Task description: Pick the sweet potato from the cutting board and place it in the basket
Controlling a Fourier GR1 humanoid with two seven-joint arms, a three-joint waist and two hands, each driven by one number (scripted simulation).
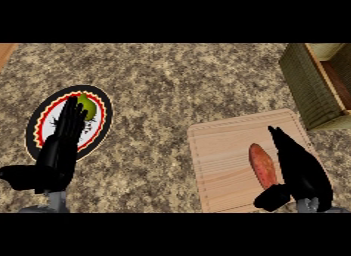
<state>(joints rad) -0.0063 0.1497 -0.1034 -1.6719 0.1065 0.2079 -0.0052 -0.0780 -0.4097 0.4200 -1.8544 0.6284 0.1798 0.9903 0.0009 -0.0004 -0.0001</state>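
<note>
Sweet potato [261, 165] lies on cutting board [241, 165], long axis running near-to-far. Right hand [300, 167] just beside it on its right, fingers straight, thumb apparently under the near end, contact unclear. Basket [318, 90] far-right. Left hand [60, 145] open over plate [38, 125], well apart.

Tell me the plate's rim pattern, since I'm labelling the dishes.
In the head view, the plate has a black outer rim, then red and yellow rings round a white centre.
</note>
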